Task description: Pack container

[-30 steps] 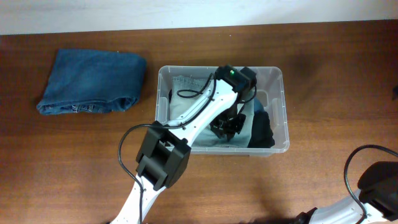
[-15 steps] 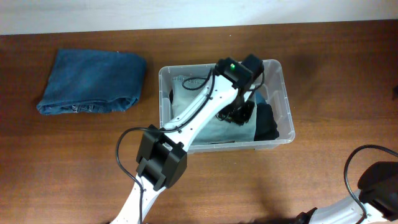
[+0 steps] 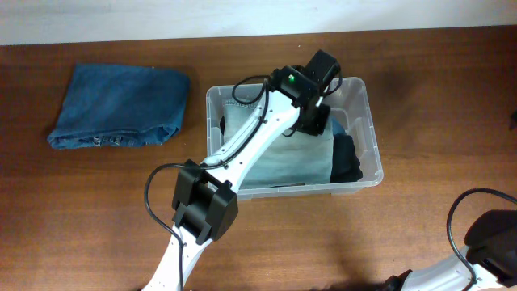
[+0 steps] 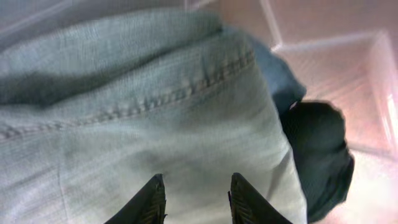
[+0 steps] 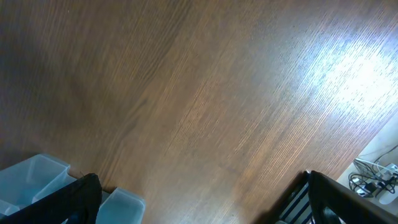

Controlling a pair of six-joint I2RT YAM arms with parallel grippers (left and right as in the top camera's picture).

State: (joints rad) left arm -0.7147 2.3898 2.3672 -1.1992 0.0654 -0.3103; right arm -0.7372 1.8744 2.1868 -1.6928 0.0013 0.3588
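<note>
Down inside the container (image 3: 355,187), hovering with the left end effector (image 4: 198,202) just above a folded pale denim garment (image 4: 155,112), fingertips (image 4: 152,198) parted a modest way and gripping nothing. Seen from the wrist with a stitched seam running across the pale cloth and a dark garment (image 4: 320,155) tucked beside it, close to the tub's clear wall. Viewed from overhead as the white left arm (image 3: 242,153) reaching from the near edge of the wooden surface (image 3: 323,242) over the tub's front wall, ending toward the tub's far right part. Filling most of the container, the pale denim garment; squeezed along its right side, the dark garment. Set upright near the middle of the surface, toward the far edge, the container itself. Lying well apart to its left, flat on the wood, a folded blue denim garment (image 3: 117,105). Held wide open and empty over bare wood, the right end effector (image 5: 202,180), with only part of the right arm (image 3: 485,238) showing overhead at the near right corner.
</note>
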